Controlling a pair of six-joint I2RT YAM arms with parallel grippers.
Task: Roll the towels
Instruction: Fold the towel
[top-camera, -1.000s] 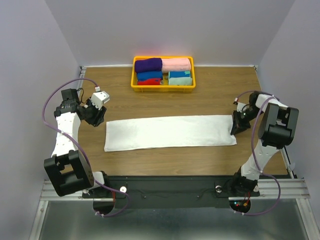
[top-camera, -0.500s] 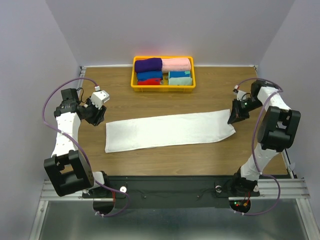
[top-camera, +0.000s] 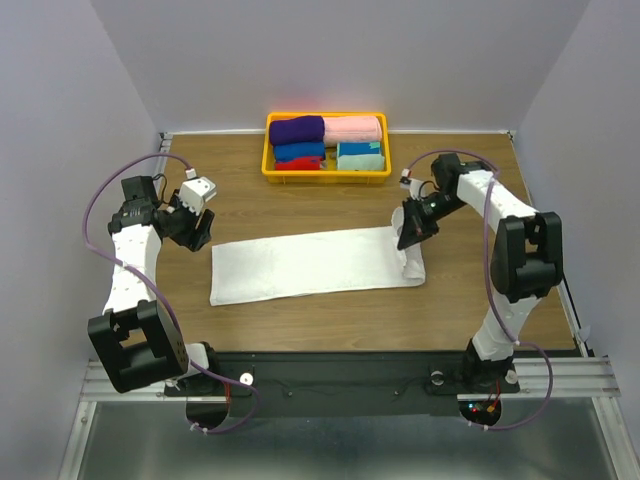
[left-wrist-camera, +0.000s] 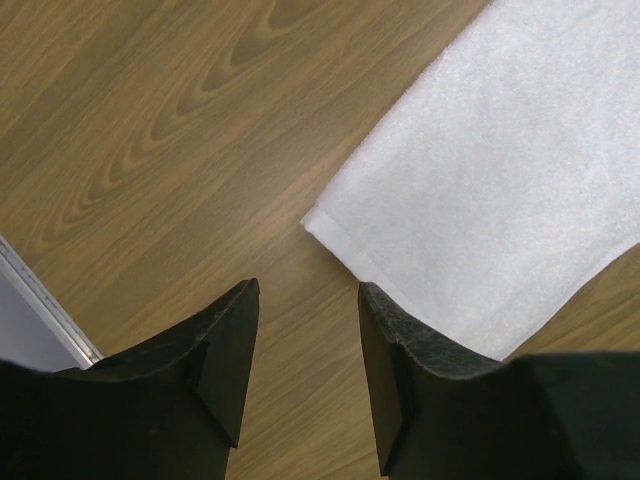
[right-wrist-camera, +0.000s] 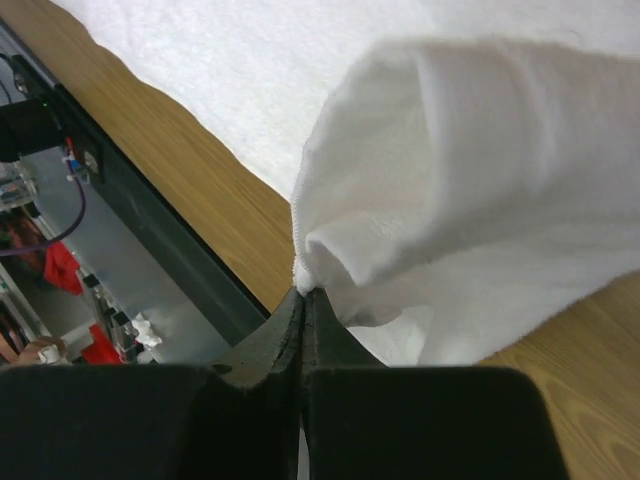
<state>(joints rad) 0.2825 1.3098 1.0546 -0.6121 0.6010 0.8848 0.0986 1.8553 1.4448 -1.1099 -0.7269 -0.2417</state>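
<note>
pinching the right end of the white towel (top-camera: 300, 265), your right hand (top-camera: 408, 230) has swept it leftward over the rest lying on the table (top-camera: 300, 200), starting the roll; your left hand (top-camera: 198, 232) hovers spread nearby.

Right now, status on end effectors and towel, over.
Right end effector shut on white towel, right end curled leftward. Left end effector open beside towel's left corner. Yellow basket far back, not in the way.
</note>
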